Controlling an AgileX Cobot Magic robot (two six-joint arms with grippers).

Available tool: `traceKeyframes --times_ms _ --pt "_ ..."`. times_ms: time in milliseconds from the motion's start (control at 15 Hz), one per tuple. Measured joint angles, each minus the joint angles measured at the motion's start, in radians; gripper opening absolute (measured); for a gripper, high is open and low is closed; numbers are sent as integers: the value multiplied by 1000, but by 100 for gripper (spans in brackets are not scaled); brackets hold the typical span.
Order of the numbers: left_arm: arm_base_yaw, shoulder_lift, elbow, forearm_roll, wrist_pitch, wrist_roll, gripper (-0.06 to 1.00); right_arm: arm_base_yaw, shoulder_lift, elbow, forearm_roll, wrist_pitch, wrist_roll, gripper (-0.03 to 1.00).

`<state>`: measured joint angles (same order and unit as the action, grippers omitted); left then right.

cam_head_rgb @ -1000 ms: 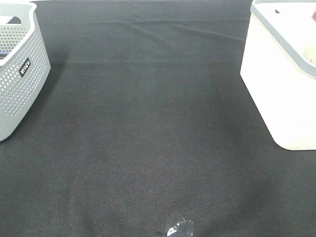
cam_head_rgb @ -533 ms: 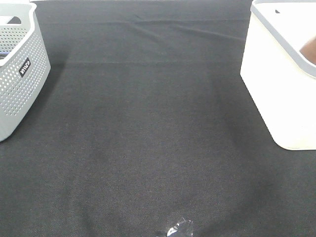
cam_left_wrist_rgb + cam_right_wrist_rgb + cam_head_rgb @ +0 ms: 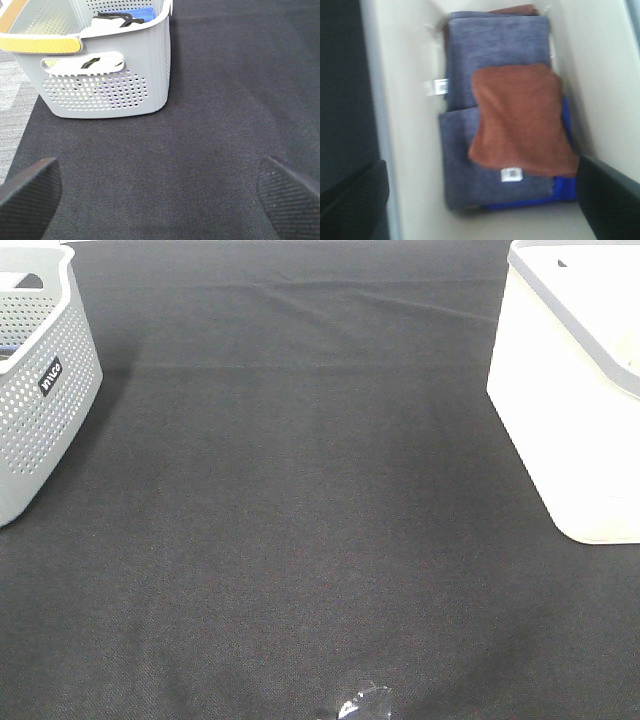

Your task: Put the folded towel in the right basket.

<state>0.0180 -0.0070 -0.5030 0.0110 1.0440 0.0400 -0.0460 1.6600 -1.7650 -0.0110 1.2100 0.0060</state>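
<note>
In the right wrist view, a folded rust-brown towel (image 3: 520, 120) lies inside the white right basket (image 3: 405, 125), on top of folded grey towels (image 3: 490, 55) and a blue one (image 3: 560, 192). My right gripper (image 3: 480, 200) is open and empty above them, and its dark fingers (image 3: 610, 200) show at the frame's corners. My left gripper (image 3: 160, 192) is open and empty over the black cloth, short of the grey basket (image 3: 110, 85). In the exterior high view the white basket (image 3: 570, 410) stands at the right, its inside is hidden, and neither arm shows.
The grey perforated basket (image 3: 40, 380) stands at the left on the black tablecloth (image 3: 300, 520), with blue and black items (image 3: 125, 15) inside. A small shiny scrap (image 3: 362, 703) lies near the front edge.
A brown patch showed at the right basket's top edge, then lower inside its rim. It is now out of sight in the exterior high view.
</note>
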Motion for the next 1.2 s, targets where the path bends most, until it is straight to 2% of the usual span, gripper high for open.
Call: traceKeyframes --times_ms 200,333,600,667,800,1000,1200 --pt "0 0 0 0 0 0 99 61 -254 209 1 2 49 97" --pt "0 0 0 0 0 0 99 68 -512 404 11 5 50 97" --pt "0 0 0 0 0 0 99 69 -948 686 33 5 55 97" --pt "0 0 0 0 0 0 99 69 -948 686 33 5 55 97" --pt "0 0 0 0 0 0 99 69 -1232 868 1 3 11 97" --pt "0 0 0 0 0 0 99 69 -1518 1069 0 -78 -54 97" --pt "0 0 0 0 0 0 99 69 -1663 1205 2 -90 -67 97"
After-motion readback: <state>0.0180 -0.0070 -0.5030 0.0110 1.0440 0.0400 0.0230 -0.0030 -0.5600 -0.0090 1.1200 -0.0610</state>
